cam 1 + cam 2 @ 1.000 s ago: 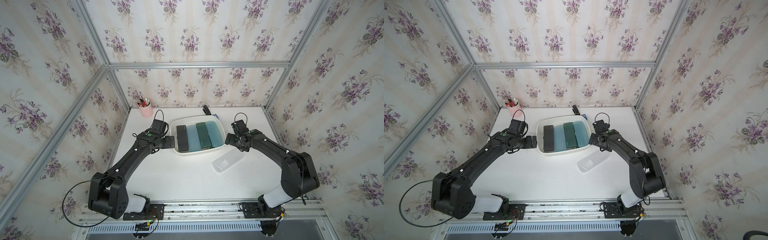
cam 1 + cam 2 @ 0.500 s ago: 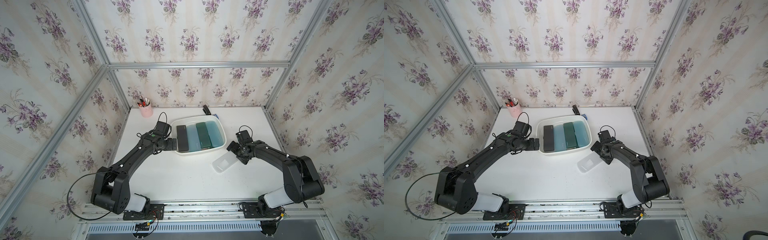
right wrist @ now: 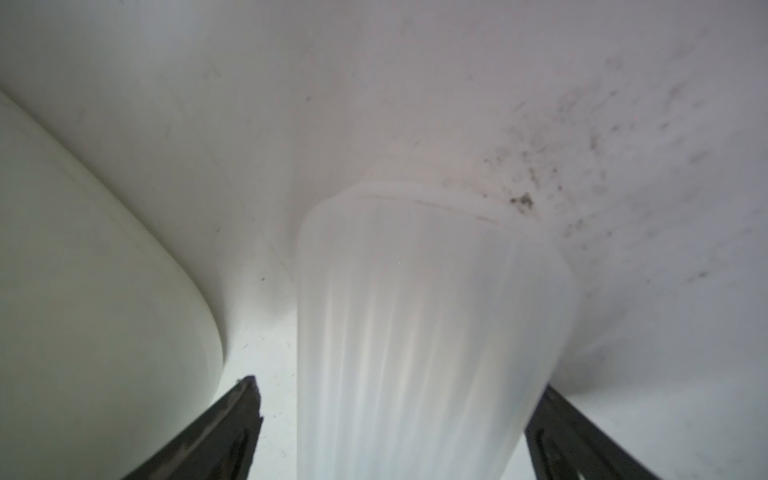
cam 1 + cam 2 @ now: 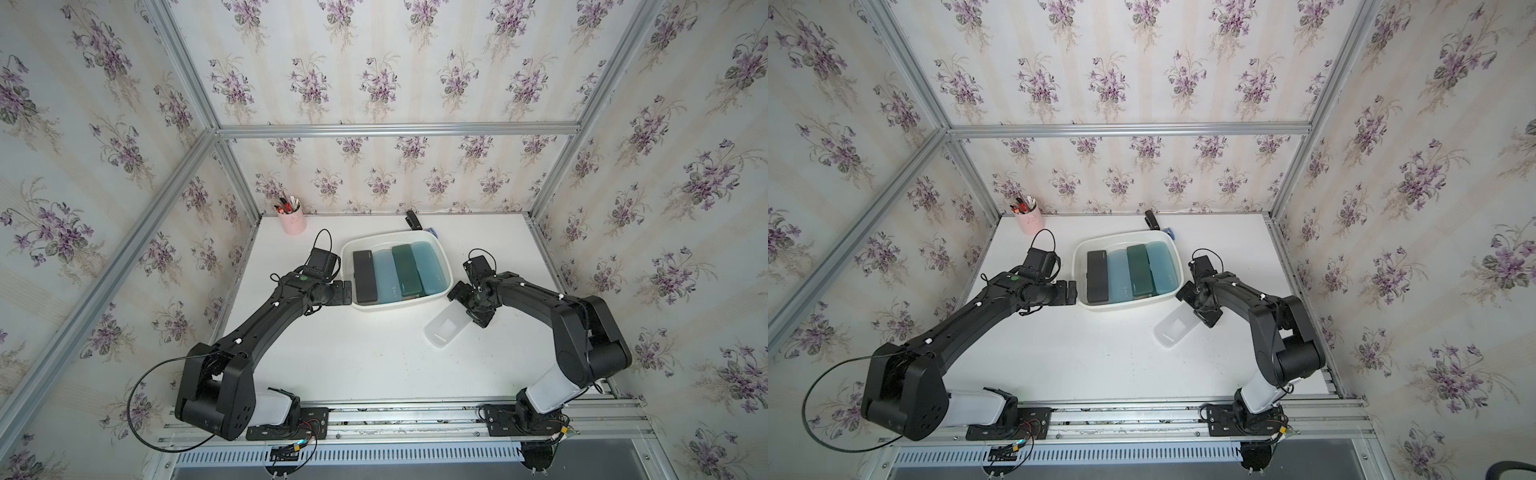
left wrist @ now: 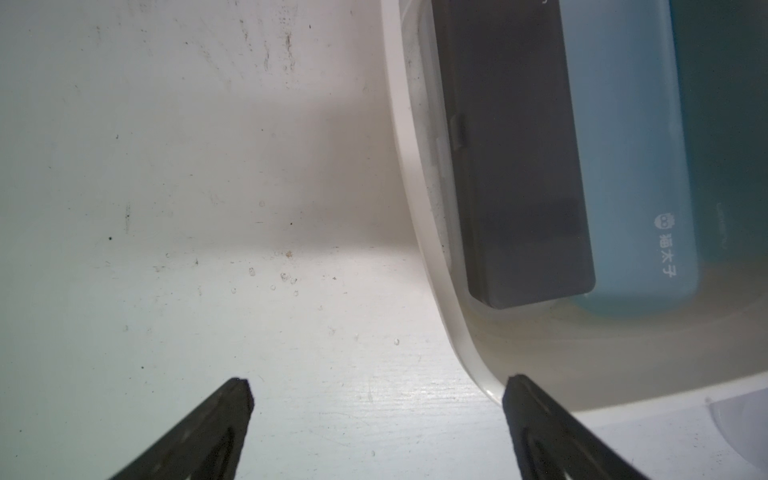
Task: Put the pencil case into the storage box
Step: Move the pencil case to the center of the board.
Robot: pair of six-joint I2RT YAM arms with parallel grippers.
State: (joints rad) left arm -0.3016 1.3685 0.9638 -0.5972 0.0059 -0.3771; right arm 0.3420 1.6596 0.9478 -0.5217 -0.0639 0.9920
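Observation:
The storage box (image 4: 348,254) (image 4: 1079,266) is a white tub at mid table holding several pencil cases side by side: black (image 4: 365,276), pale blue, dark green and teal. A frosted translucent pencil case (image 4: 445,329) (image 4: 1173,330) lies on the table in front of the box's right corner. My right gripper (image 4: 468,307) (image 3: 395,382) stands open astride that case's far end, with a gap showing at one finger. My left gripper (image 4: 343,293) (image 5: 378,384) is open and empty beside the box's left front corner, one fingertip (image 5: 519,390) over the rim (image 5: 440,266).
A pink pen cup (image 4: 292,222) stands at the back left corner. A black stapler-like object (image 4: 412,220) and a small blue item (image 4: 1169,231) lie behind the box. Aluminium posts and papered walls close in the table's left, back and right sides.
My right gripper has moved from beside the box's right wall toward the front, down over the frosted case's end. The left gripper has barely shifted. Both stayed open.

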